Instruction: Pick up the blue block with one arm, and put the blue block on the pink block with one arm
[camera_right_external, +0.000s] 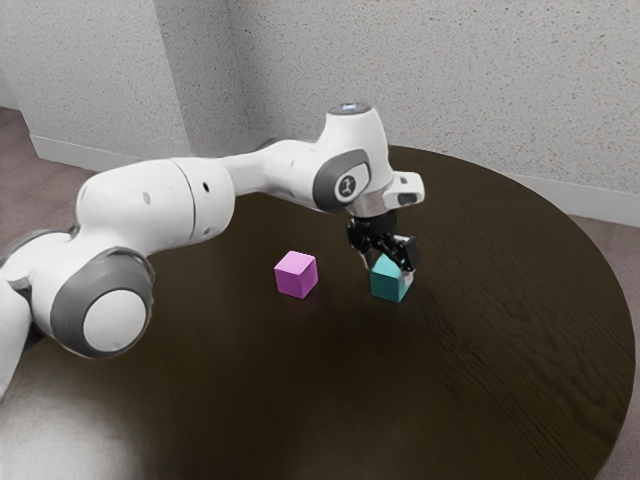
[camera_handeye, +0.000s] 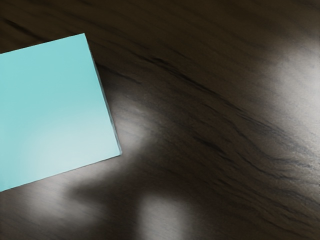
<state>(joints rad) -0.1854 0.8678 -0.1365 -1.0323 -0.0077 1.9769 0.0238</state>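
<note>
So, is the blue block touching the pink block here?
Apart. The exterior view shows a strip of bare table between the blue block and the pink block.

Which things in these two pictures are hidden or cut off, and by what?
Exterior view: part of the top of the blue block is covered by the gripper.
Wrist view: the blue block runs off the picture's edge.
Exterior view: the table is cut off by the lower frame edge.

Round dark wood tbl (camera_right_external: 480, 380); pink block (camera_right_external: 296, 274) & blue block (camera_right_external: 388, 281) on it, apart.
</note>
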